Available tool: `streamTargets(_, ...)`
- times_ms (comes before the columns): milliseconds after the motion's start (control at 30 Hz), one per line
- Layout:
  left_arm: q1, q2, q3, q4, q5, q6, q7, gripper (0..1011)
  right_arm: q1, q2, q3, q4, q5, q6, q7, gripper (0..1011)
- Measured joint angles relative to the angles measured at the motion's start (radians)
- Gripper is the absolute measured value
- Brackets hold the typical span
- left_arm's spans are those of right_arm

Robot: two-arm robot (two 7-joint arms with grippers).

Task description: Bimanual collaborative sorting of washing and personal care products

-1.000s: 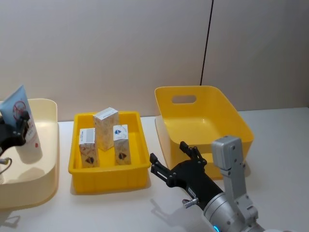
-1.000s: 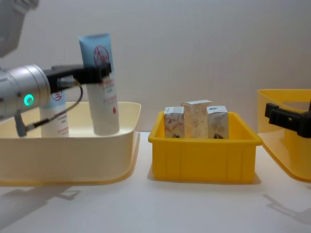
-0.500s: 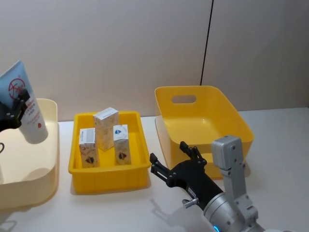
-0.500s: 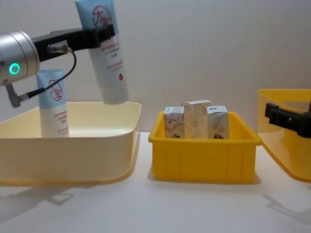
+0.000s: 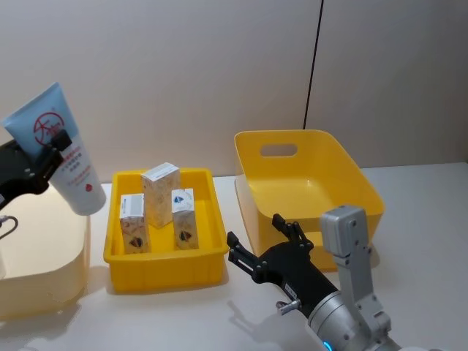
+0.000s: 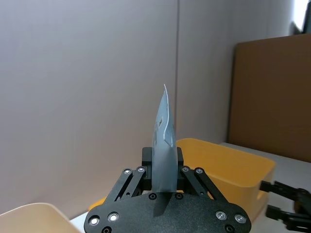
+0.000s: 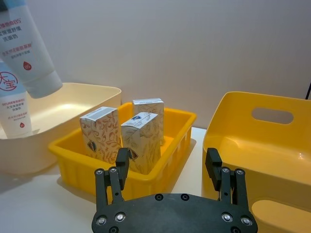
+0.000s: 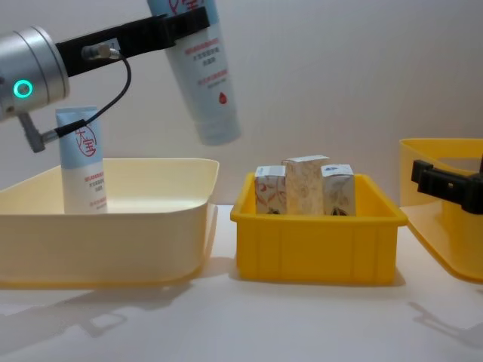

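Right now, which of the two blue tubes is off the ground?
The tilted tube gripped by the left claw, hanging in the air higher than the cream tub; the other tube stands upright inside that tub.

cream bin [image 8: 106, 241], yellow tray [image 8: 313, 253], yellow tub [image 5: 344, 170]

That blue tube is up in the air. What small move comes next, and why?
Probably shift the tall light-blue squeeze tube a little rightward: the left gripper holds it tilted over the rim of the cream plastic tub, and the right gripper hangs open by the large yellow plastic basket.
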Motion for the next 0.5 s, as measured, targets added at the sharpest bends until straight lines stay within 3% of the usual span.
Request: streamTargets(500, -0.012, -0.004, 0.053, 0.022, -0.092, 0.023, -0.176, 238, 0.000, 0.000, 0.000, 0.000, 0.000, 0.000, 0.000, 1000)
